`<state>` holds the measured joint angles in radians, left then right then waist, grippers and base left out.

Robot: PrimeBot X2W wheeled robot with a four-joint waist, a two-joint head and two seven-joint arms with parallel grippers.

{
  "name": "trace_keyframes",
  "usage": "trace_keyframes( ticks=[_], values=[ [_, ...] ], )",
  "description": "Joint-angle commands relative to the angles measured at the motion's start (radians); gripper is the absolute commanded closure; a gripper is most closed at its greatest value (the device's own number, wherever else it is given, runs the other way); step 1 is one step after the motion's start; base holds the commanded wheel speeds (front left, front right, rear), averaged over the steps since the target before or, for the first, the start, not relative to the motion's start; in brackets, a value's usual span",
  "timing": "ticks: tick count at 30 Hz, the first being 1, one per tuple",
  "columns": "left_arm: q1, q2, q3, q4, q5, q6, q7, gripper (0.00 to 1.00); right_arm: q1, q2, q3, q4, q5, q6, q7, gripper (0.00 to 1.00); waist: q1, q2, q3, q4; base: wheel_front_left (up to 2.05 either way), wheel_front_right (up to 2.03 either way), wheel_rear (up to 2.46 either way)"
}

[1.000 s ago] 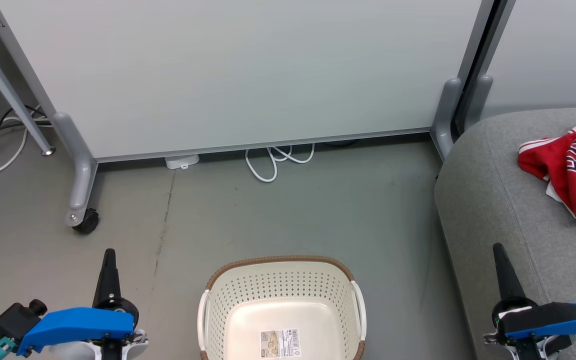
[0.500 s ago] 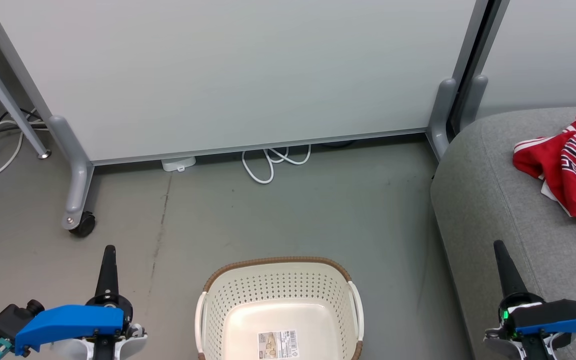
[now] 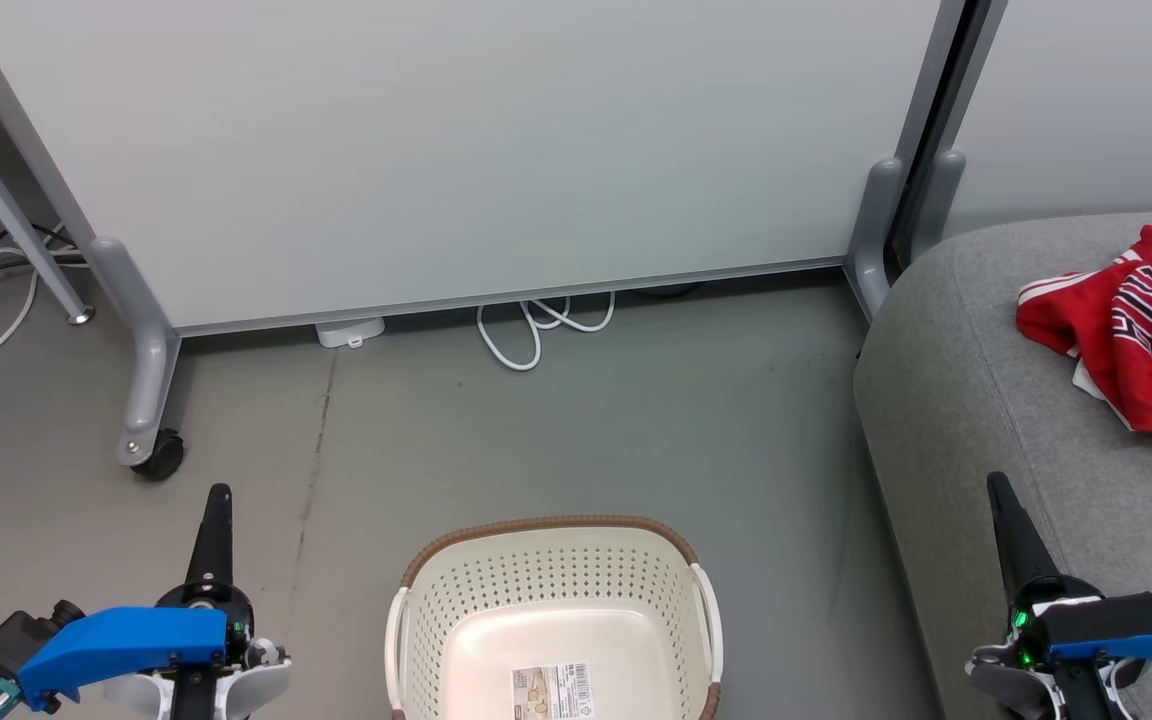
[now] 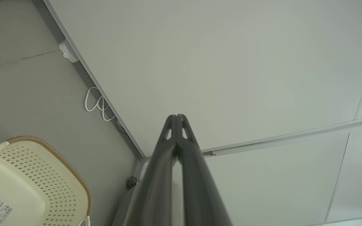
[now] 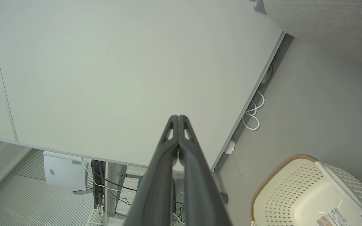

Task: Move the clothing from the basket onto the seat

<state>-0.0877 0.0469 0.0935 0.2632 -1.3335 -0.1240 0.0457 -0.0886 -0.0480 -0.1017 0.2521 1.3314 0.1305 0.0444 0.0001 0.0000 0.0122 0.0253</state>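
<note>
At seven o'clock in my head view the left hand [image 3: 219,492] points up with its two dark fingers pressed together and nothing between them. My left wrist view confirms it, with the tips meeting in front of the pale partition [image 3: 456,150]. At six o'clock the basket [image 3: 546,524] sits on the floor [image 3: 636,420]. Nothing is inside it but the label [image 3: 554,692] on its bottom. Towards three o'clock the clothing [image 3: 1126,340] lies crumpled on the seat [image 3: 976,420], well apart from the basket, red with its white trim and block lettering showing. At five o'clock the right hand [image 3: 997,486] is likewise closed on nothing and hangs over the near edge of the seat.

I judge the transfer not to have begun: the garment is still on the cushion and both hands are free of it, so the next thing for me would be to pick it up.

Compared with a second ago, the whole picture has slid a little to nine o'clock. The caster [image 3: 161,458], the white cable [image 3: 536,335] and the seat edge all moved together, so I read that as my head camera turning, not the things moving. More of the seat now shows at three o'clock. Both hands sit slightly higher in the picture, closed as before. A green light that was not lit then now glows at the base of the right hand
</note>
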Motion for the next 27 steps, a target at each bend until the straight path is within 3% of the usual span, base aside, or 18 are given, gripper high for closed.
trace_keyframes(
  ticks=[1,27],
  values=[
    [-0.02,0.005,0.008,-0.009,-0.028,-0.007,0.007,1.0,-0.015,-0.003,-0.003,-0.007,0.029,0.0,0.009,1.0,-0.0001,0.0,-0.001,-0.001,0.0,0.0,0.0],
    [-0.025,0.005,0.019,-0.018,-0.229,-0.01,0.059,1.0,-0.023,-0.004,-0.012,-0.008,0.232,0.0,0.061,1.0,-0.0001,0.0,-0.007,-0.02,0.0,0.0,0.0]
  ],
)
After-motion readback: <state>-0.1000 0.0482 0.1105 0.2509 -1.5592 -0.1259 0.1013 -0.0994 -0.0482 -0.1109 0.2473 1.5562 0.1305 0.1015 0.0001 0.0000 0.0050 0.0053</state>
